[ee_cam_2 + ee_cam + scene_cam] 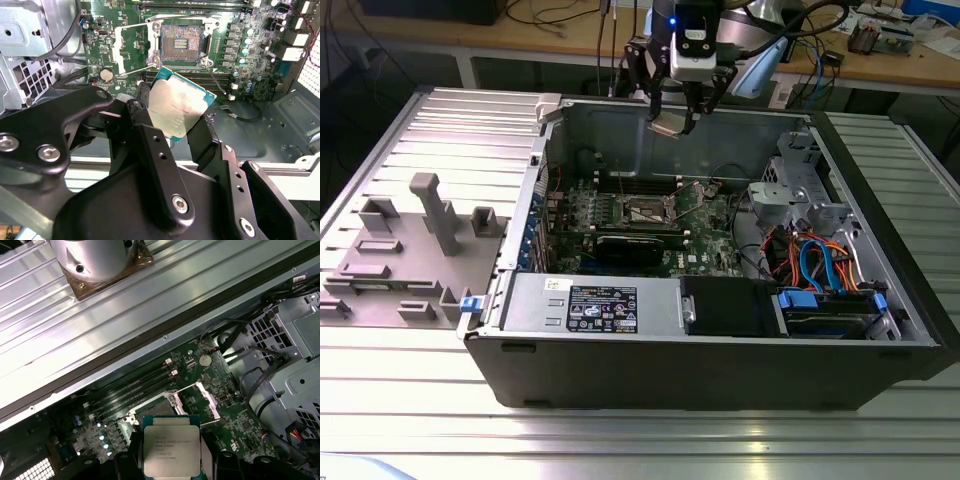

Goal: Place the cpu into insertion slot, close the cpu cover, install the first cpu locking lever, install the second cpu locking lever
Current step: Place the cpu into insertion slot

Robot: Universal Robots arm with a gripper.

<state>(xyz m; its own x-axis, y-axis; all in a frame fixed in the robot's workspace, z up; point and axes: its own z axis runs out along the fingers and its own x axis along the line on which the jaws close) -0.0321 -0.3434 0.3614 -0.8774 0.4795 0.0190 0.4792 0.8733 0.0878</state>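
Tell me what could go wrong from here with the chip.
The tool grips the cpu by its edges above the case; a slip could drop it onto the board. In the second wrist view it sits turned against the insertion slot, so lowering it unaligned might damage its contacts.

We record one gripper (176,112): matte black, angular linked fingers (155,150), silver hex screws (179,202); white-and-black wrist housing (692,50) with a blue light (672,20); black cables (810,20).

The place looks like a robotics lab or electronics workshop: an opened computer case (670,378) lies on a ribbed aluminium counter (620,440), grey fixture blocks (438,215) beside it, a cable-strewn wooden counter (910,68) behind.
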